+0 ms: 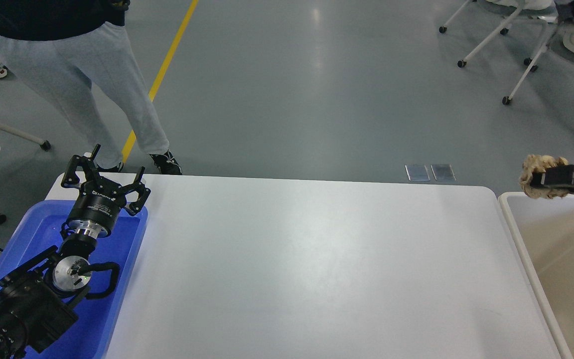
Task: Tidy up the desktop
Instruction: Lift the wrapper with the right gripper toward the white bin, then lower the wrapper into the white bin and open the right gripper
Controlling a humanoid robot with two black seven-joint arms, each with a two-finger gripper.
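right gripper pinching beige crumpled wad over bin | left gripper spread | risk: my early release drops wad onto desktop

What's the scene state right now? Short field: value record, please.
desktop: white, nothing seen lying on its visible part
left gripper: open, holding nothing, above far end of blue tray
right gripper: at right edge of view, shut on a tan crumpled object
right gripper position: over far edge of beige bin
bystander: standing beyond table's far left corner
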